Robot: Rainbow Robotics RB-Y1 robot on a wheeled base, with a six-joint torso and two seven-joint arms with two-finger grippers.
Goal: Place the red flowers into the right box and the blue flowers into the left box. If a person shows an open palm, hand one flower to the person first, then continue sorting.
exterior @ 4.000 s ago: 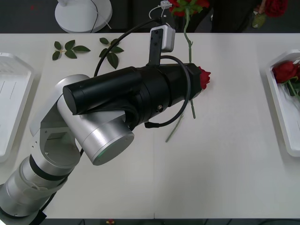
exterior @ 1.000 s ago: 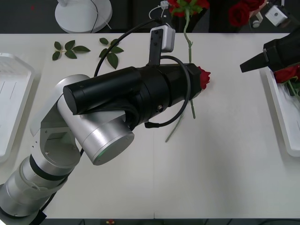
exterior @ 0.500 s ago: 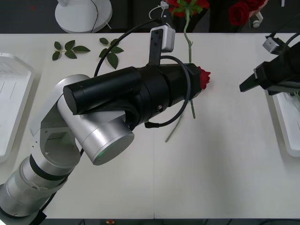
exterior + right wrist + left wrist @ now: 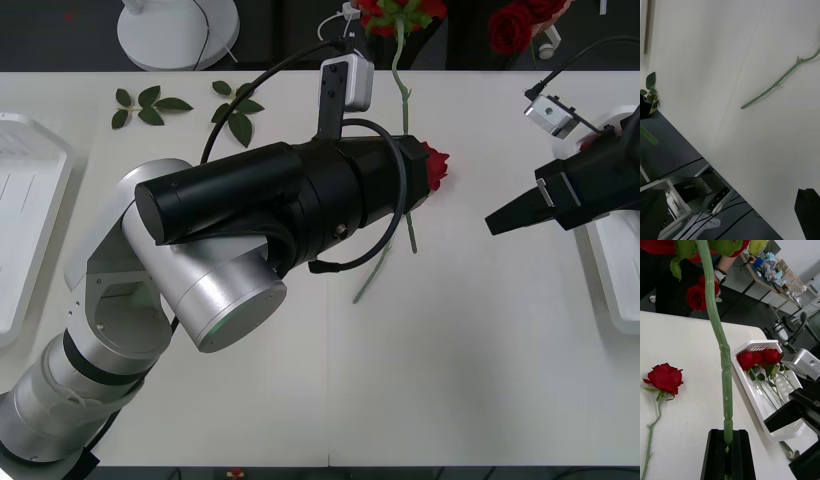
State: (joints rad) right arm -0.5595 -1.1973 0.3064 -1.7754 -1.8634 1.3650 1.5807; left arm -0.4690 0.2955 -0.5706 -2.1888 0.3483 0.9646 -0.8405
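Note:
My left gripper [image 4: 412, 150] [image 4: 728, 437] is shut on the green stem [image 4: 723, 363] of a red flower, whose bloom [image 4: 400, 10] reaches past the table's far edge. Another red rose [image 4: 436, 165] [image 4: 664, 377] lies on the table beside that gripper, its stem [image 4: 778, 82] trailing toward me. My right gripper [image 4: 492, 224] [image 4: 784, 418] is open, hovering between this rose and the right box [image 4: 610, 270] [image 4: 752, 397]. That box holds three red roses [image 4: 760, 357]. The left box [image 4: 25, 215] sits at the table's left edge. A person behind the table holds red roses [image 4: 696, 296] [image 4: 510, 25]. The blue flowers are not on this table.
Loose green leaf sprigs [image 4: 148, 103] [image 4: 240, 115] lie at the far left of the table. A white round stand base [image 4: 178, 30] sits beyond the far edge. My left arm's bulky elbow [image 4: 220, 270] hangs over the table's middle.
The right arm came into view at the far right, then swung from the box toward the middle of the table. The left arm and its held flower have not moved.

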